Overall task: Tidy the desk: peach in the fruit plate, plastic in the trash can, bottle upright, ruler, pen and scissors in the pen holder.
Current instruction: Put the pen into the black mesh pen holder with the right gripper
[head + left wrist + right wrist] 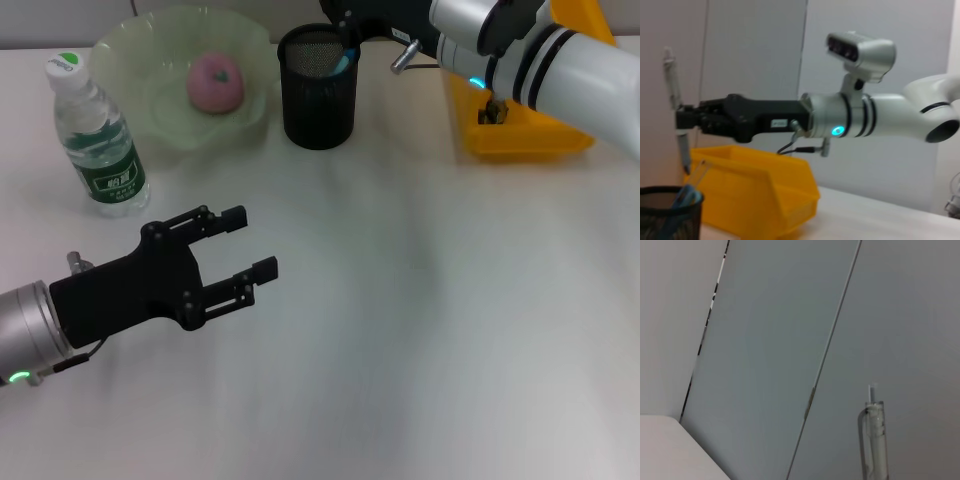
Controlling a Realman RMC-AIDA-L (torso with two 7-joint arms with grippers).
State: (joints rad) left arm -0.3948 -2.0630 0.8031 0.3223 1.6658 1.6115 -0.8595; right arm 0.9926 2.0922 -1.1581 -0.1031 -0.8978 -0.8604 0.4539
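Observation:
My right gripper [682, 120] is shut on a clear pen [674, 95] and holds it upright just above the black mesh pen holder [318, 90]. The holder [667, 210] has a blue item [684, 196] standing in it. The pen's top also shows in the right wrist view [873, 440]. The peach [215, 82] lies in the green fruit plate [130, 55]. The bottle [97, 135] stands upright at the far left. My left gripper [252, 250] is open and empty, low over the table in front of the bottle. Ruler and scissors cannot be made out.
A yellow bin [520, 135] stands at the back right, partly under my right arm [540, 60]. It also shows in the left wrist view [760, 195], just behind the pen holder. The white table [430, 330] stretches to the front and right.

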